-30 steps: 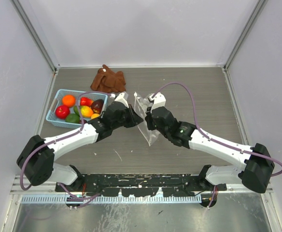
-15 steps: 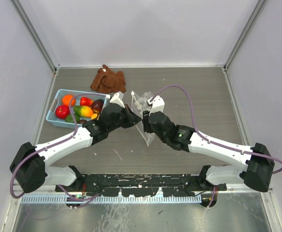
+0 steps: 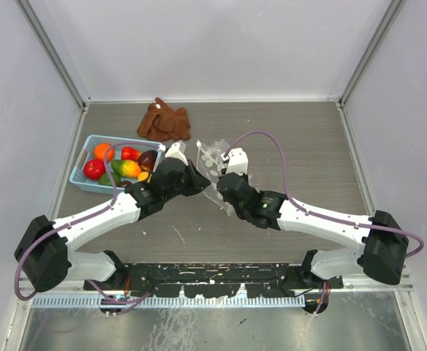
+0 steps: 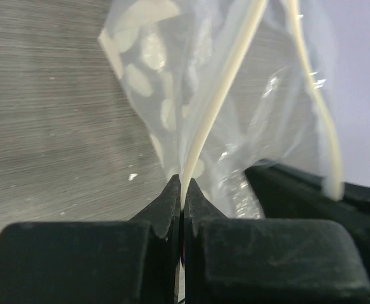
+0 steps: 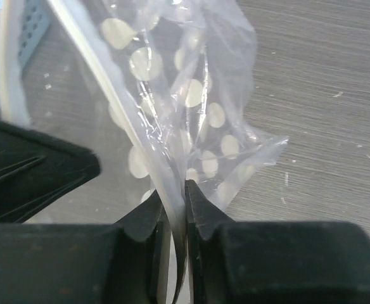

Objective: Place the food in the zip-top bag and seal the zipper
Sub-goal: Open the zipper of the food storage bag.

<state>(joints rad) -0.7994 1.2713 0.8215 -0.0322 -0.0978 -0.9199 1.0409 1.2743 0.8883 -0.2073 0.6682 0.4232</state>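
The clear zip-top bag with white dots hangs between my two grippers at the table's middle. My left gripper is shut on one side of the bag's pale zipper, seen in the left wrist view. My right gripper is shut on the other side of the mouth edge, seen in the right wrist view, with the bag spreading above its jaws. The food, orange, red, yellow, green-orange and dark purple toys, lies in the light-blue basket at the left.
A brown cloth lies crumpled behind the basket near the back wall. Grey walls close the table on left, right and back. The arm bases stand at the near edge.
Both grippers have shifted slightly apart with the bag. The bag's mouth now stands more spread and tilted between them.
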